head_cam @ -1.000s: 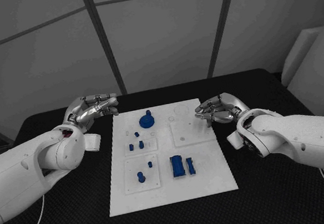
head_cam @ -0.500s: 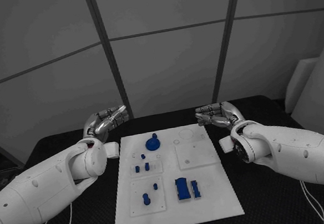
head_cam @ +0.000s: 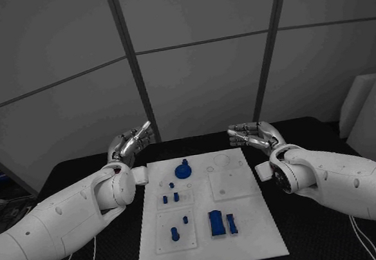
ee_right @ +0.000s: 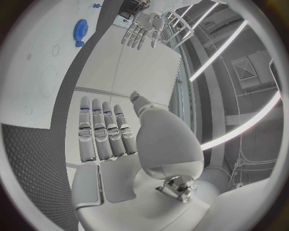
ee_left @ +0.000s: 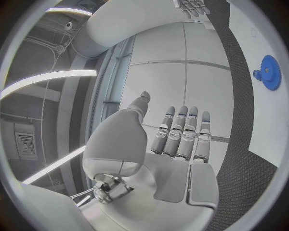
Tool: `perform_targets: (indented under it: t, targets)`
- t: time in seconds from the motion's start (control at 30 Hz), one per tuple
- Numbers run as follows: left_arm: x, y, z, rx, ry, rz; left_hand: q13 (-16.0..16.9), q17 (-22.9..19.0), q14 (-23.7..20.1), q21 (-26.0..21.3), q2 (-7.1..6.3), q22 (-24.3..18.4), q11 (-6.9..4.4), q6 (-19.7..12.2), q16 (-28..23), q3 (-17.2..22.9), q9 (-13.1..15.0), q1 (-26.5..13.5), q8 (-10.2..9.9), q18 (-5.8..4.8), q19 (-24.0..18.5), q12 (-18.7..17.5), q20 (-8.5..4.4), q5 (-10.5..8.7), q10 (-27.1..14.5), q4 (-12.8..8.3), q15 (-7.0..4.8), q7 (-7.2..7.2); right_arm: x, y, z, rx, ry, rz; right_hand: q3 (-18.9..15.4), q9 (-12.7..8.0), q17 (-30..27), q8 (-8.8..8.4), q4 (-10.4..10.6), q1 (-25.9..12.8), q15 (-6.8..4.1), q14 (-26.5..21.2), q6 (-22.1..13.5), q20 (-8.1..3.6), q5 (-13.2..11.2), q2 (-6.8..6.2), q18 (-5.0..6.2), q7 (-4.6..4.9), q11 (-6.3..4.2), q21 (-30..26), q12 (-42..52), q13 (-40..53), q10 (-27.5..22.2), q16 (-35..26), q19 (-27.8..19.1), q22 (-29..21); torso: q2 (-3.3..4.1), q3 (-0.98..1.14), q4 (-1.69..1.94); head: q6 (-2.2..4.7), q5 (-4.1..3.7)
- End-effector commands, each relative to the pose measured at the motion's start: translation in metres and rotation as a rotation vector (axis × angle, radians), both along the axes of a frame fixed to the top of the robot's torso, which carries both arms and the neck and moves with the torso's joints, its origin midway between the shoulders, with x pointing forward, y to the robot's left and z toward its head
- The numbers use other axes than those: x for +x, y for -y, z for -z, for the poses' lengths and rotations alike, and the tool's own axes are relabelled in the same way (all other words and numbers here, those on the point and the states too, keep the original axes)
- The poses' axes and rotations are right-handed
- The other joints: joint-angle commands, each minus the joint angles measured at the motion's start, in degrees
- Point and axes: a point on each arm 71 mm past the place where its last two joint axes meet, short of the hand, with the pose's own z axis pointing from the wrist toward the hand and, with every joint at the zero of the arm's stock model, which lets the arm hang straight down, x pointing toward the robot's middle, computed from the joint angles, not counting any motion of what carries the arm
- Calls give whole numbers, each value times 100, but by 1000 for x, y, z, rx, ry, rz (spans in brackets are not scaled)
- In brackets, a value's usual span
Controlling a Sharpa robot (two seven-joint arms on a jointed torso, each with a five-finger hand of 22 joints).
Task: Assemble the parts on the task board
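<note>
**A:** You want to know how far along you are? From what shows now, barely started, I'd judge. Your left hand (head_cam: 132,144) is raised off the far left corner of the task board (head_cam: 249,239), fingers straight and apart, holding nothing. Your right hand (head_cam: 252,134) is up off the far right corner, fingers loosely apart, and it carries nothing either.

**B:** And the parts?

**A:** All on the board, which lies in the middle of the black worktop (head_cam: 334,240) between your arms. The round blue gear (head_cam: 183,169) sits at the far end, left of centre. Nearer you there is a cluster of small blue pegs (head_cam: 169,197) on the left side. Closest to you, a taller blue peg (head_cam: 176,233) stands on the left, with a big blue block (head_cam: 216,221) and a slimmer blue bar (head_cam: 231,224) just beside it, toward the middle.

**B:** Is anything seated yet?

**A:** You can't tell from here. Some pegs look upright, as if they stand in holes, but whether they are pushed home is too small to judge. The clear square plate (head_cam: 231,182) on the right side looks bare, and the outlined circle (head_cam: 220,160) beside the gear has nothing on it, so I'd reckon those spots remain to be filled.

**B:** So what's left?

**A:** Most of it, by my reading. You have nothing in hand.
</note>
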Motion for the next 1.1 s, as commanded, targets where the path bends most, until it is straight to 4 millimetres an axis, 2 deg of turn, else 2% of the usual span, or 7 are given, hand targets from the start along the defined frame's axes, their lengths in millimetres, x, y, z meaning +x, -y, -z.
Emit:
perform_targets:
  t: [0.03, 0.27, 0.3, 0.37, 0.4, 0.5, 1.1]
  targets:
    - [-5, 5, -2, 20, 4, -5, -178, -184, -1437, -193, 286, -661, -300, -1546, -330, -294, -185, -2123, -181, -372, -975, -182, -453, -572, -1578, -139, -273, -215, -4, -3, -4, 23, 8, 19, -310, -250, -203, -188, -320, -2266, -454, -1775, -1588, -335, -230, 122, -337, -262, -219, -579, -182, -176, -1755, -186, -1640, -347, -123, -30, 99, -53, 0]
    - [-31, 22, -1, 84, -5, -8, -178, -184, -2140, -193, 286, -985, -447, -2304, -330, -429, -185, -3162, -181, -455, -1449, -182, -678, -572, -2350, -139, -407, -651, -27, -12, -10, 86, 2, 64, -446, -250, -616, -188, -320, -3351, -454, -2627, -2350, -495, -703, 122, -446, -386, -667, -579, -182, -176, -2596, -186, -2427, -512, -268, -62, 217, -123, 3]
    - [-37, 25, -1, 97, -7, -8, -178, -184, -2238, -193, 286, -1030, -467, -2409, -330, -451, -185, -3306, -181, -457, -1518, -182, -706, -572, -2457, -139, -425, -651, -32, -14, -12, 98, -2, 74, -463, -250, -616, -188, -320, -3513, -454, -2754, -2463, -520, -703, 122, -448, -798, -667, -579, -182, -176, -2722, -186, -2543, -537, -268, -62, 218, -123, 3]
    - [-50, 32, -1, 125, -9, -10, -178, -184, -2426, -193, 286, -1116, -506, -2610, -330, -879, -185, -3582, -181, -1003, -1642, -182, -769, -572, -2663, -139, -830, -651, -44, -18, -14, 122, -14, 97, -509, -250, -616, -188, -320, -3815, -454, -2991, -2675, -564, -703, 122, -509, -798, -667, -579, -182, -176, -2957, -186, -2761, -584, -268, -62, 218, -123, 3]
    - [-56, 35, -1, 135, -10, -11, -178, -184, -2505, -193, 286, -1153, -909, -2696, -330, -879, -185, -3701, -181, -1003, -1697, -182, -792, -572, -2752, -139, -830, -651, -49, -19, -15, 130, -19, 105, -522, -250, -616, -188, -320, -3935, -454, -3085, -2759, -582, -703, 122, -509, -798, -667, -579, -182, -176, -3049, -186, -2849, -600, -268, -62, 218, -123, 3]
    - [-68, 41, -1, 159, -11, -13, -178, -184, -2700, -193, 286, -1241, -909, -2905, -330, -879, -185, -3986, -181, -1003, -1826, -182, -856, -572, -2962, -139, -830, -651, -60, -22, -17, 147, -34, 125, -933, -250, -616, -188, -320, -4242, -454, -3327, -2974, -1021, -703, 122, -546, -798, -667, -579, -182, -176, -3289, -186, -3072, -649, -268, -62, 218, -123, 3]
    - [-85, 47, -2, 187, -11, -15, -178, -184, -3567, -193, 286, -2007, -909, -3839, -330, -879, -185, -5268, -181, -1003, -2410, -182, -1382, -572, -3921, -139, -830, -651, -75, -26, -19, 166, -56, 150, -933, -250, -616, -188, -320, -5606, -454, -4394, -3929, -1021, -703, 122, -974, -798, -667, -579, -182, -176, -4344, -186, -4056, -1053, -268, -62, 218, -123, 3]
